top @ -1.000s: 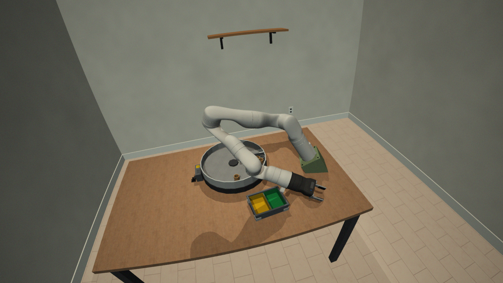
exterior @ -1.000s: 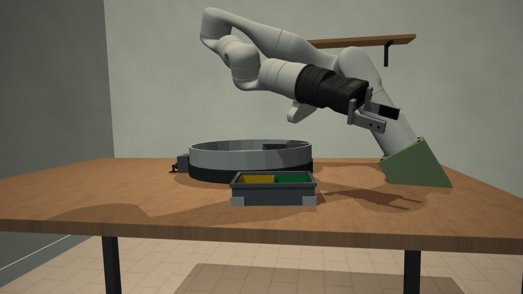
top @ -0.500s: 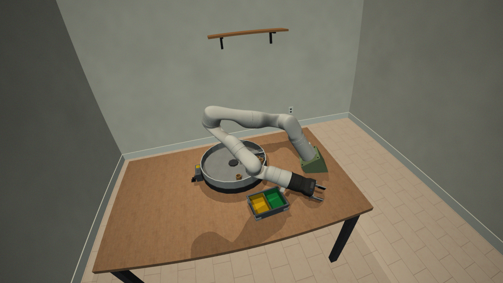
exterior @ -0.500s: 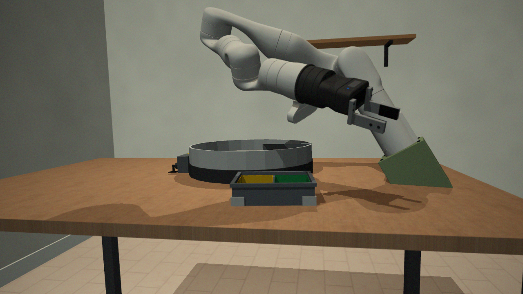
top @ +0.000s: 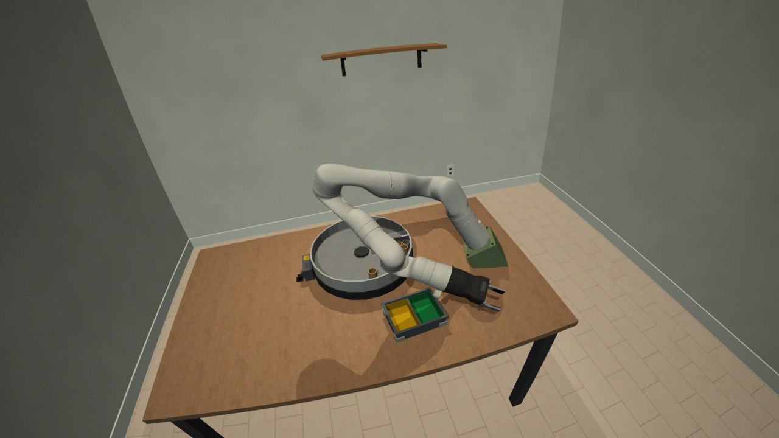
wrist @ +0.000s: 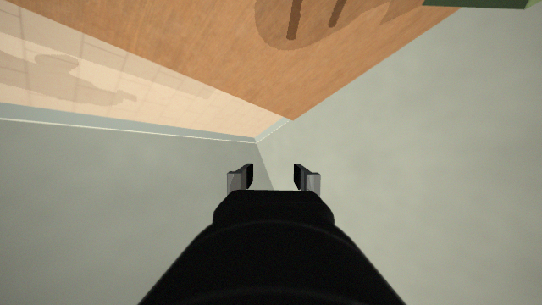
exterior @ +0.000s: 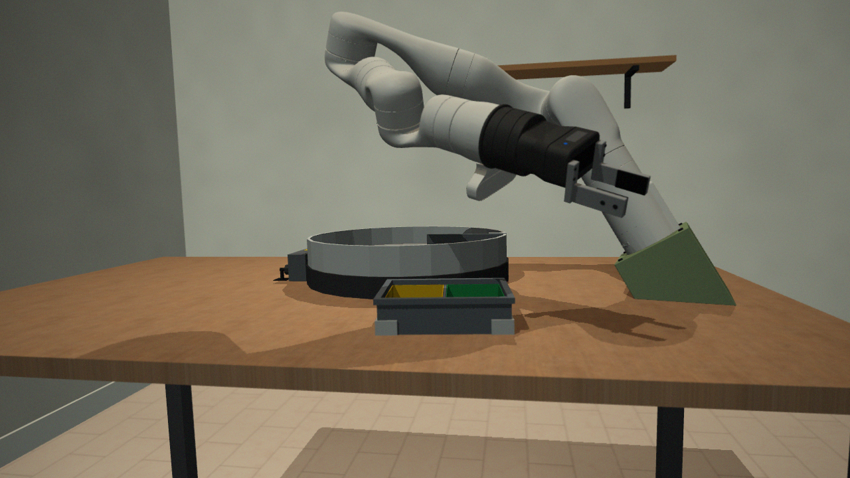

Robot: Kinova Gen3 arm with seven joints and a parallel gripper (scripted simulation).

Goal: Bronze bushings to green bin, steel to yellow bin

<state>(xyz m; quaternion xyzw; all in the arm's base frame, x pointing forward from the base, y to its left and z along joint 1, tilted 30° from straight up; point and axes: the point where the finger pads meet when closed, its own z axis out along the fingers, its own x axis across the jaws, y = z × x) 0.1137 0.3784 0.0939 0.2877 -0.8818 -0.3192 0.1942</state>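
Your gripper [top: 498,299] [exterior: 637,194] [wrist: 273,172] is fully open with nothing between its fingers, held above the table [top: 244,326] [exterior: 238,371] [wrist: 203,47] toward the right edge as you see it in the top view, its fingers pointing out toward that edge. You have the green wedge-shaped base [top: 493,255] [exterior: 677,273] near the far right corner, and the arm [top: 381,182] [exterior: 451,65] arches from it over the turntable [top: 348,284] [exterior: 368,258], which stands nearer the far edge than the near one. Inside the turntable, you can see one bronze bushing [top: 372,272] by the wall that faces the near edge. More bushings [top: 404,245] sit close together by its right-hand side, partly hidden by your arm, so you cannot count them surely. Between the turntable and the near edge, your two bins stand side by side in one dark tray [top: 422,330] [exterior: 445,318]: the yellow bin [top: 401,314] [exterior: 416,291] toward the left edge, the green bin [top: 427,306] [exterior: 474,290] toward the right. You see no bushing in either bin from above.
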